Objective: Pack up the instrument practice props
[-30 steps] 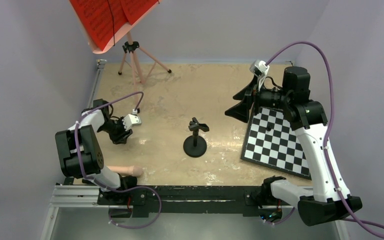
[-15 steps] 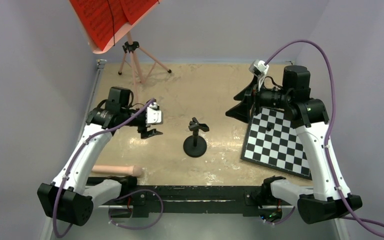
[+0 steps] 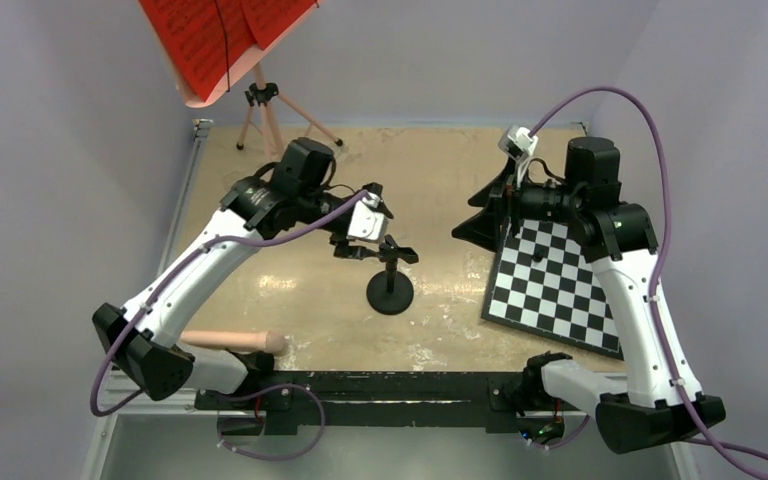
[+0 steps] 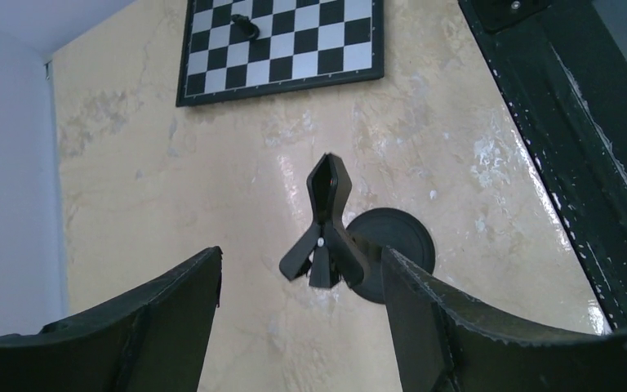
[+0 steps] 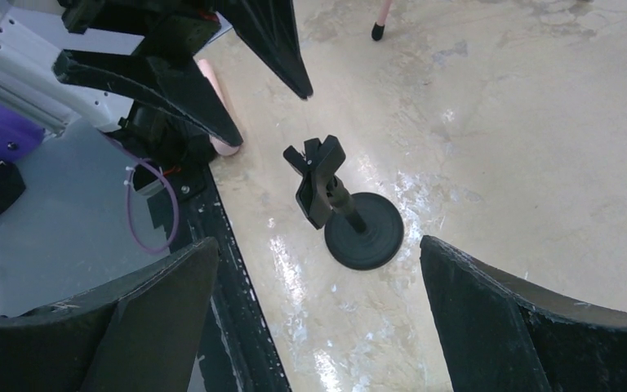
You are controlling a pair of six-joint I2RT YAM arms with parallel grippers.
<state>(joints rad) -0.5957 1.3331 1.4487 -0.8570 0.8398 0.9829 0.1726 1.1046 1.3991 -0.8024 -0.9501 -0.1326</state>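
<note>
- left gripper [image 4: 302,257] spread wide and empty, beside the clip top of the black stand [image 3: 390,278], touching nothing
- black stand upright mid-worktop [image 3: 440,180]
- right gripper [image 3: 475,215] wide and empty, over the checkerboard's [image 3: 555,285] far corner
- music stand [image 3: 265,115] with red pages [image 3: 215,35] at far left
- pink rod [image 3: 235,342] lies at the near edge

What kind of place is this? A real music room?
Probably a robot test bench, not a music room: a left robot arm and right robot arm bolted to a tan table between plain walls, a checkerboard, and a pink music stand holding red sheet music.
</note>
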